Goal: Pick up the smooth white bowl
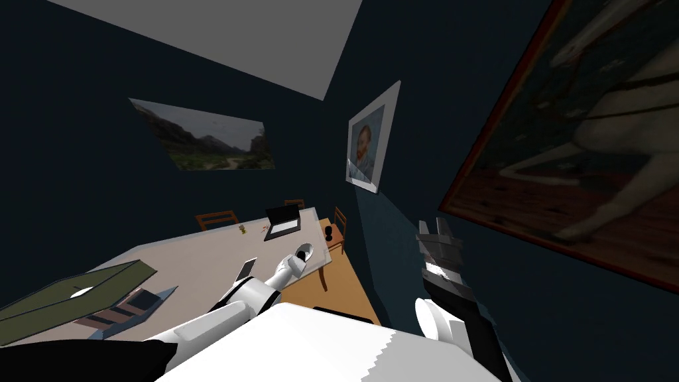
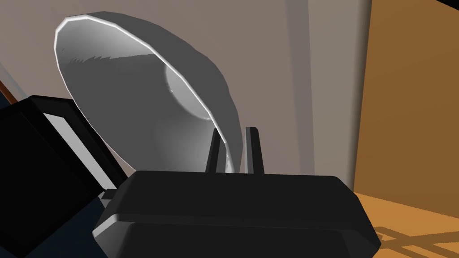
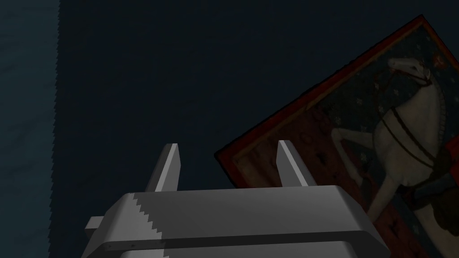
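Note:
The smooth white bowl (image 2: 134,103) has its rim pinched between my left gripper's fingers (image 2: 252,150); the left gripper (image 2: 232,154) is shut on it. The bowl stands tilted in front of the pale tabletop (image 2: 278,67), its hollow facing the camera. From the head view the bowl (image 1: 306,252) sits at the tip of my outstretched left arm, by the left gripper (image 1: 296,260), over the table's near right corner. My right gripper (image 1: 437,229) is raised beside the dark wall, open and holding nothing, its fingers (image 3: 168,168) wide apart.
The long pale table (image 1: 199,258) carries an open laptop (image 1: 284,221), a small flat dark device (image 1: 246,268) and a green board (image 1: 73,295). Wooden chairs (image 1: 216,219) stand around it. Orange floor (image 1: 335,288) lies to the table's right.

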